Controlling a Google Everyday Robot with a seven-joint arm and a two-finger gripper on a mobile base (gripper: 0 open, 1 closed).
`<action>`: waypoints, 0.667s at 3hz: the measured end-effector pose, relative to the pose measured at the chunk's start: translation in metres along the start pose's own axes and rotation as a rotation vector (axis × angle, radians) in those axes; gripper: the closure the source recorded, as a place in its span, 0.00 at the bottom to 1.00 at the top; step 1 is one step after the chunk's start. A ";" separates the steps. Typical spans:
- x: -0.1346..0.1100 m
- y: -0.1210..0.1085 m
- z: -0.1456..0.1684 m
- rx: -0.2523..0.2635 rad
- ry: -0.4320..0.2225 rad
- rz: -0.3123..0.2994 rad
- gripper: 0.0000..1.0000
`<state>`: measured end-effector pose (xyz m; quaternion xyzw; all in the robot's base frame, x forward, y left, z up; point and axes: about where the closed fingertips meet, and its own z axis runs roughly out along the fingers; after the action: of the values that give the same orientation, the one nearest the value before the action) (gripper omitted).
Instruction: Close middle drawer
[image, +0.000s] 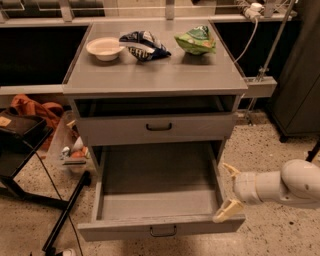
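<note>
The middle drawer (157, 200) is found standing far out from its cabinet, its interior laid bare and seen to be empty, with its small dark loop handle (163, 231) at the centre of the front panel. The long axis of that front is set left to right across the view, so closing would be judged to call for a push on the front, straight back toward the cabinet.

The gripper (229, 191) is placed just beside the middle drawer's right front corner, on the outer side of the right wall. Its jaws are spread apart and nothing is held between them; the lower finger appears to touch the corner of the front, though contact cannot be confirmed. The middle drawer's front thus lies to the left of the jaws and slightly nearer the camera. Only one arm is present.

Above and behind the middle drawer, one further drawer (120, 129) is seen, nearly shut. Two drawer fronts are counted in all.

Higher still above the middle drawer, the surface (160, 75) carries three things: one pale bowl (104, 48), one dark snack bag (144, 44) and one green snack bag (196, 41).
</note>
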<state>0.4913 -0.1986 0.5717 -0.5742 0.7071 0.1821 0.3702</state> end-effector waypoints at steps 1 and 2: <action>0.029 -0.001 0.022 -0.009 0.009 0.029 0.00; 0.051 -0.009 0.047 -0.006 0.019 0.044 0.00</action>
<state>0.5112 -0.2037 0.5053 -0.5615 0.7224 0.1871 0.3576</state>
